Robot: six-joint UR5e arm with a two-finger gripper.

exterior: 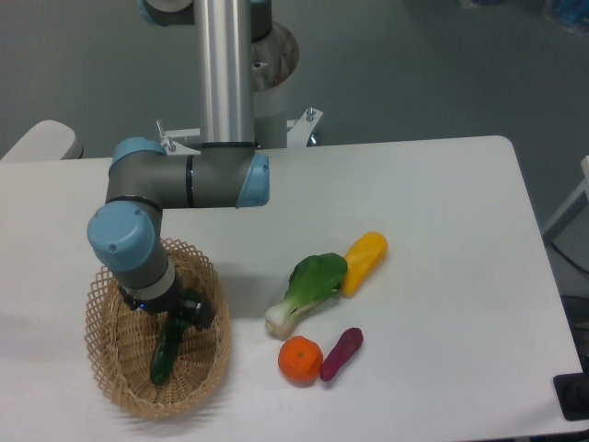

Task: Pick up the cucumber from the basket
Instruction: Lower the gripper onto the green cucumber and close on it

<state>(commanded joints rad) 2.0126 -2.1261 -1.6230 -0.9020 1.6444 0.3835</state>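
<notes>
Cucumber [167,352] lies in basket [120,387], long axis running toward near rim, upper end hidden under gripper [177,318]. Gripper low over that end, wrist blocks view, but fingers are apart, not clamped. Step in hand, by my read: settle grip on cucumber. Do it well: straddle across narrow width, not along length; grip near end may let far end droop. Lift straight up, clear of wicker rim. Bok choy [306,290], orange [299,359] sit on bench [442,239], close together.

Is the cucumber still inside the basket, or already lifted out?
Inside: the cucumber lies in the basket, its upper end hidden under the gripper.
</notes>
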